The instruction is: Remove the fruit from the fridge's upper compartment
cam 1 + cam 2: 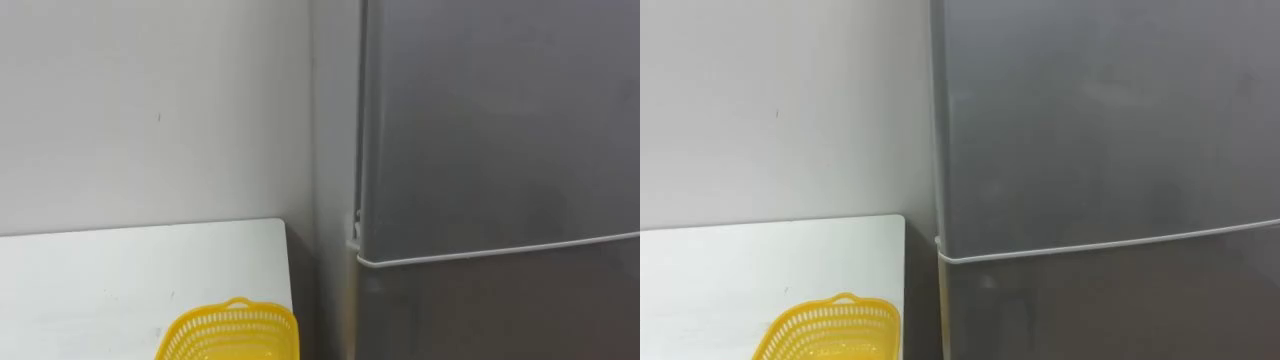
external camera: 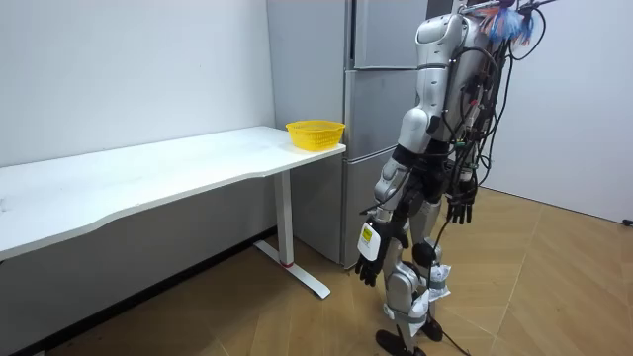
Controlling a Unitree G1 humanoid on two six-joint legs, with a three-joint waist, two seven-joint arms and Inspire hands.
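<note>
Fridge point(image 1: 500, 130): upper door point(image 1: 1100, 110) shut, facing the robot.
Hands: left hand point(image 2: 368, 265) and right hand point(image 2: 460, 210) hang low at its sides, fingers loose and empty, well apart from the door.
Basket point(image 1: 232, 335): yellow, on the tabletop point(image 1: 120, 270) at the corner nearest the fridge.
Gap: narrow, between tabletop edge and fridge side.

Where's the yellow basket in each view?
Left eye view: basket at bottom edge, left of centre, on the table corner.
Right eye view: basket at bottom left, same corner.
Room view: basket mid-frame, on the table end.
Shared landmark: fridge, right of the basket in every view.
</note>
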